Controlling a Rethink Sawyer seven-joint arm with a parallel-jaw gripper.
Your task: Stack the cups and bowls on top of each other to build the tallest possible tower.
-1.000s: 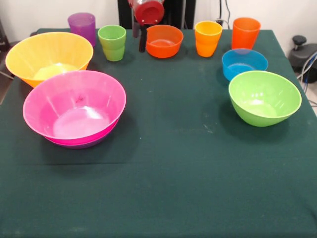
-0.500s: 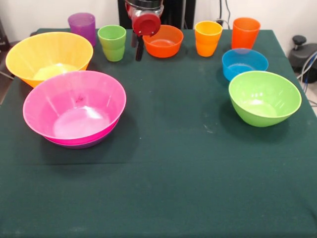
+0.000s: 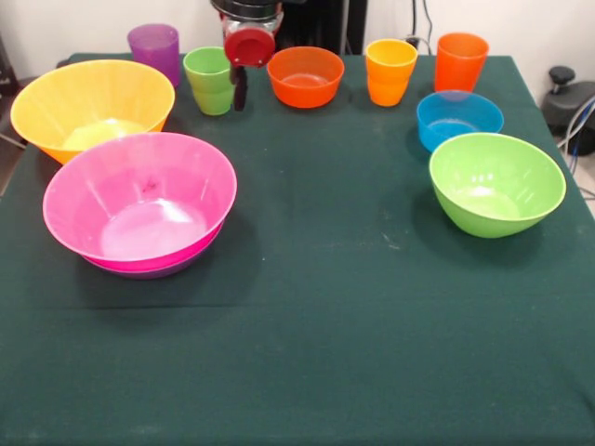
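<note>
Presently we find the gripper (image 3: 240, 93) at the far edge of the table (image 3: 316, 316), hanging between the light green cup (image 3: 210, 80) and the orange bowl (image 3: 305, 76), just beside the cup. Only one dark finger (image 3: 240, 89) shows below the red wrist cap, so we cannot tell whether the fingers are open or closed; we see nothing held.

We record four cups upright along the far edge: the purple cup (image 3: 154, 48) near one corner, the light green cup next to it, then, beyond the orange bowl, the yellow-orange cup (image 3: 390, 71) and the orange cup (image 3: 461, 60) close together.

We note the yellow bowl (image 3: 91, 107) on the side of the purple cup. Just in front of it the pink bowl (image 3: 139, 200) sits nested in the purple bowl (image 3: 149, 270), of which only a thin rim shows beneath. This pair is the only stack we observe.

On the opposite side the blue bowl (image 3: 459, 118) stands in front of the orange cup, and the light green bowl (image 3: 496, 183) sits just before it, appearing to touch or overlap its rim.
</note>
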